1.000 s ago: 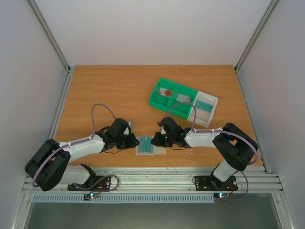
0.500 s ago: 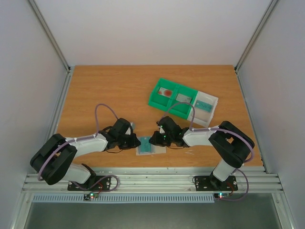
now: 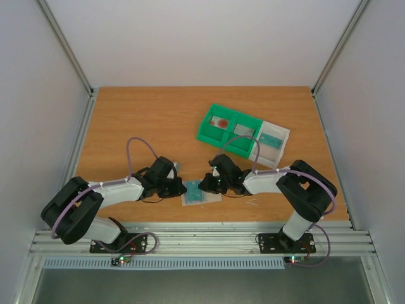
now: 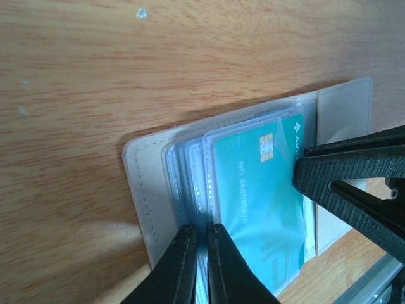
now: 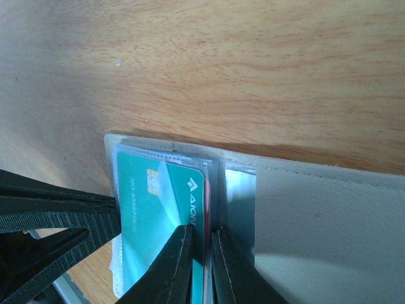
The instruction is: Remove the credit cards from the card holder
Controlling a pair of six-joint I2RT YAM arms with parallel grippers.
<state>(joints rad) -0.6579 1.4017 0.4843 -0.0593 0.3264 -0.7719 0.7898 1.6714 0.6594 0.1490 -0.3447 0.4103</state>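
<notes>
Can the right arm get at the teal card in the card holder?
Probably yes: the right fingers pinch an edge of the teal card in the open card holder; nothing blocks them.

White-and-black left arm [image 3: 111,192] and right arm [image 3: 262,182], lilac cables [image 3: 131,152], black tapered gripper fingers [image 4: 178,269].

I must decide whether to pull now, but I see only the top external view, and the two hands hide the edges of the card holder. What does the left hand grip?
Observer: The left hand is pinched on the clear sleeves of the open card holder, not on a card.
Operator: And the right hand?
Observer: The right hand is closed over the edge of the teal card, at its logo end.
Operator: Is the card out already?
Observer: No; it appears to lie inside a sleeve, gold chip facing up.
</notes>
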